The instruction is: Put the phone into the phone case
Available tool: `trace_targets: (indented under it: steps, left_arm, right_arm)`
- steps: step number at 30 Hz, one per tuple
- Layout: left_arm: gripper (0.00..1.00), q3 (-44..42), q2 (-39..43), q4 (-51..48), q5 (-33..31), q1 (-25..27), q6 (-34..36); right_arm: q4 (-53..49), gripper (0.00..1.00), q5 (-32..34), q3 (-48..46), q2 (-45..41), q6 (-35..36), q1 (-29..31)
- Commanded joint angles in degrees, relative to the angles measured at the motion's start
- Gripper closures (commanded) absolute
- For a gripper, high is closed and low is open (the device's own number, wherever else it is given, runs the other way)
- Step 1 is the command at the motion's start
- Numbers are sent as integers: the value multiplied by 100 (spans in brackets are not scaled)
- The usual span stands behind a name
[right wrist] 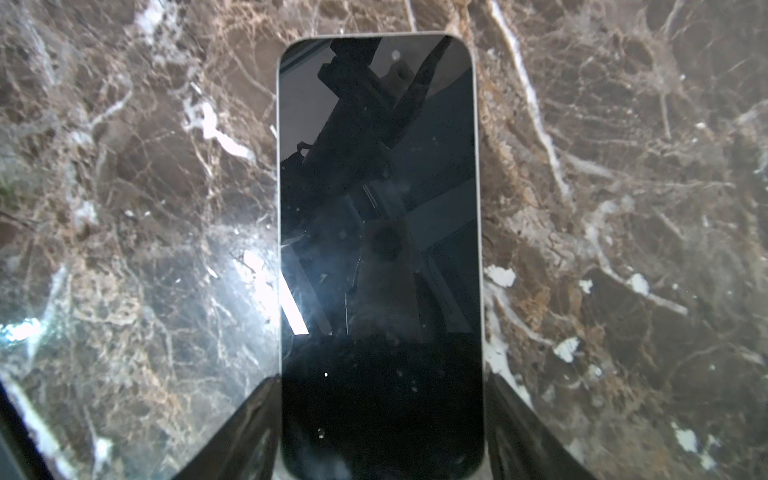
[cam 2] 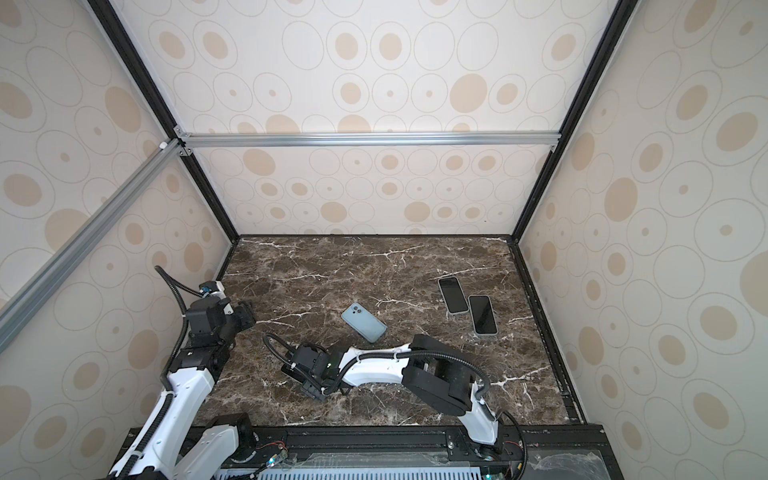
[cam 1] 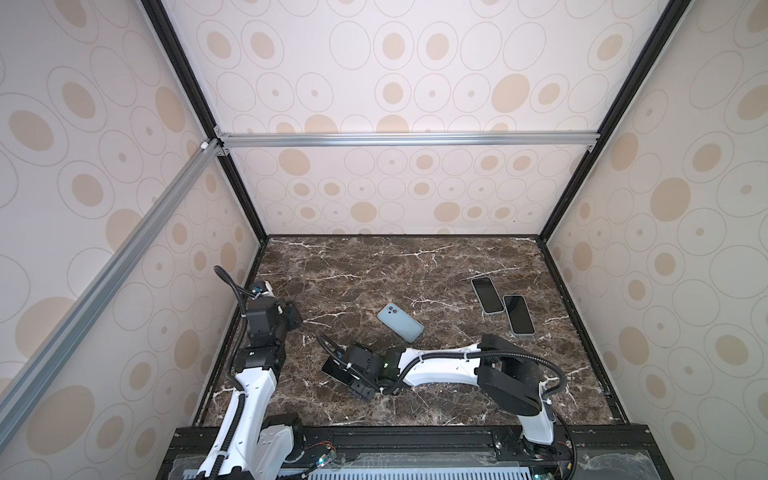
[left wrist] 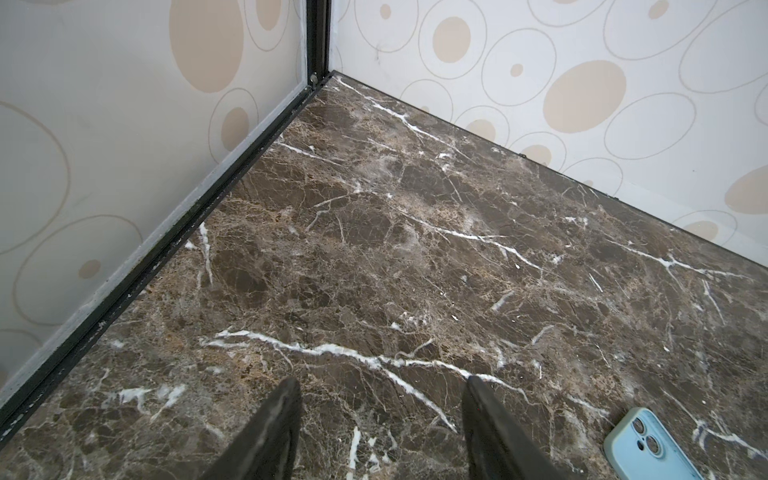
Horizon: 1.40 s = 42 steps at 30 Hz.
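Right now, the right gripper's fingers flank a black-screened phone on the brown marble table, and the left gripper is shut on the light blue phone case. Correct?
Not quite: in the left wrist view the left gripper is open and empty, and the light blue phone case lies apart on the brown marble table. The right gripper does flank the black-screened phone.

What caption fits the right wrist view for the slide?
Right pincer closed on the long edges of a dark-screened phone, face up, marble table behind it.
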<state>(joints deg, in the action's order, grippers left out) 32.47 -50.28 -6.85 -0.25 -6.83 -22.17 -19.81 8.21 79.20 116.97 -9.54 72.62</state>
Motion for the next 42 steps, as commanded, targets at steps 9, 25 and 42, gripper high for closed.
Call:
trace_targets:
  steps: [9,25,42]
  left_arm:
    - [39,-13,47,88,21,-64,-50]
    - [39,-48,129,88,16,-76,-51]
    - [38,-150,-92,288,759,-60,-57]
  right_arm:
    - [-662,3,125,1317,747,-16,-38]
    - [-944,17,-295,1547,1166,-101,-205]
    - [-110,48,-149,534,5,-38,-361]
